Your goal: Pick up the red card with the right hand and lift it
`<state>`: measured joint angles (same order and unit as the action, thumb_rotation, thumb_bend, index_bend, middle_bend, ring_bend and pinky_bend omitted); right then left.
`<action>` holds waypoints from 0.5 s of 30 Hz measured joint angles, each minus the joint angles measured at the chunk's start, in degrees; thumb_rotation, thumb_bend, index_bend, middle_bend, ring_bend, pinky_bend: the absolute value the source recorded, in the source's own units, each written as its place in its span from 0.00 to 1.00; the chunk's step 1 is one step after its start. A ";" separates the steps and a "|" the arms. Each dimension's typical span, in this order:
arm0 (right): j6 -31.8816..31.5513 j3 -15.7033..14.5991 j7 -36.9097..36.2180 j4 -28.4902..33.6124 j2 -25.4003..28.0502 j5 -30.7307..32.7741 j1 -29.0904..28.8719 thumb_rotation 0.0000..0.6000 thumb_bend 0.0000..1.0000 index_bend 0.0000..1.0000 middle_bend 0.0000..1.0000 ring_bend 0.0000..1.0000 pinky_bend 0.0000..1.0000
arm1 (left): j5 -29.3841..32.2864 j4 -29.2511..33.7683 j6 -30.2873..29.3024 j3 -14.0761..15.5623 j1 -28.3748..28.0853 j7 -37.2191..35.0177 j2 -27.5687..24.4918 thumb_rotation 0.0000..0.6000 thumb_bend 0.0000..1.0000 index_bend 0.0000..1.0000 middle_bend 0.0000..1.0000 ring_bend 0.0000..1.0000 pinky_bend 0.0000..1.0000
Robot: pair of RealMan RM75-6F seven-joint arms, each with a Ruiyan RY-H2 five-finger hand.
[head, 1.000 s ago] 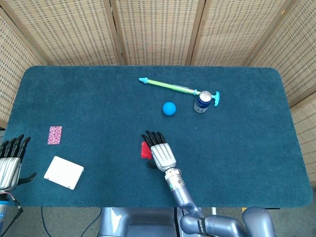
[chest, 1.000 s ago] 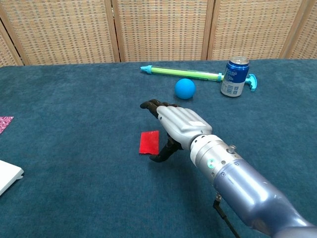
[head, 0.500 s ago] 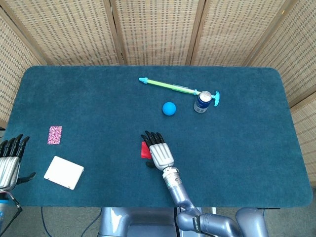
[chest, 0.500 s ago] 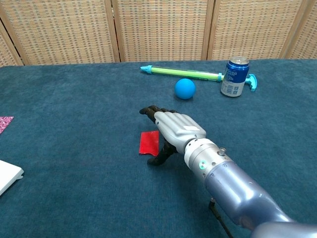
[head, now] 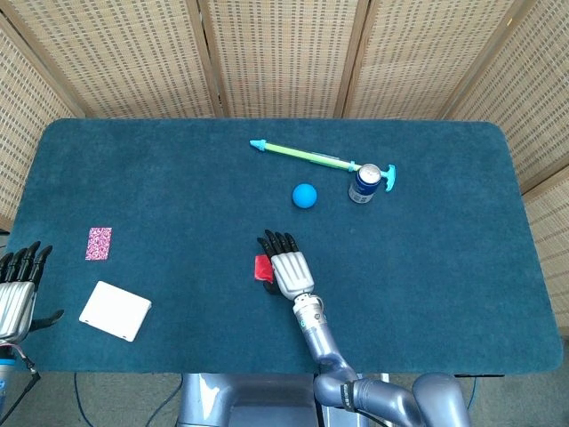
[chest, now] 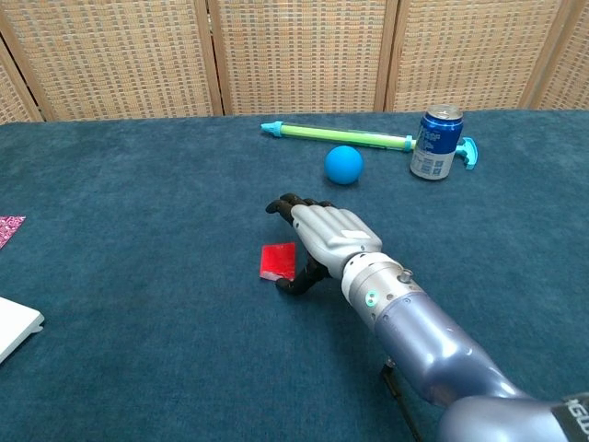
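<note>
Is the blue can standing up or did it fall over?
Standing up. The blue can sits on its base on the table, its silver top facing up.

Both views are bright and evenly lit, with soft, diffuse light. Shadows on the dark teal felt tabletop (head: 178,178) are faint and short. The silver-grey metallic right arm (chest: 433,341) carries soft highlights. Focus is sharp throughout, without visible blur.

Table layout as I see it from the head and chest cameras.
My right hand (chest: 333,238) sits mid-table, the card (chest: 277,261) just left of it; behind lie the ball (head: 305,195), can (head: 364,182) and long tube (head: 307,156). My left hand (head: 16,294) is far left, near the flat box (head: 116,310) and patterned card (head: 99,243).
</note>
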<state>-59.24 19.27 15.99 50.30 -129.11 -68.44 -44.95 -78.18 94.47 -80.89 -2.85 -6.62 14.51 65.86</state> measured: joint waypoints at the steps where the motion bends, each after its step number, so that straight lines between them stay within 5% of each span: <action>1: -0.23 0.01 -0.39 -0.38 -0.15 -0.25 -0.04 1.00 0.49 0.20 0.00 0.00 0.00 | -0.04 -0.02 0.03 0.03 -0.02 0.04 0.03 1.00 0.12 0.00 0.00 0.00 0.02; 15: 0.03 -1.43 -0.88 1.83 1.17 -0.53 1.81 1.00 0.43 0.52 0.05 0.00 0.00 | -0.95 0.61 -0.49 0.36 0.16 -0.11 -0.22 1.00 0.12 0.00 0.00 0.00 0.03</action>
<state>-59.21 17.84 15.11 52.12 -127.94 -68.97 -43.14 -79.13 95.09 -81.38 -2.49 -6.46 14.41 65.64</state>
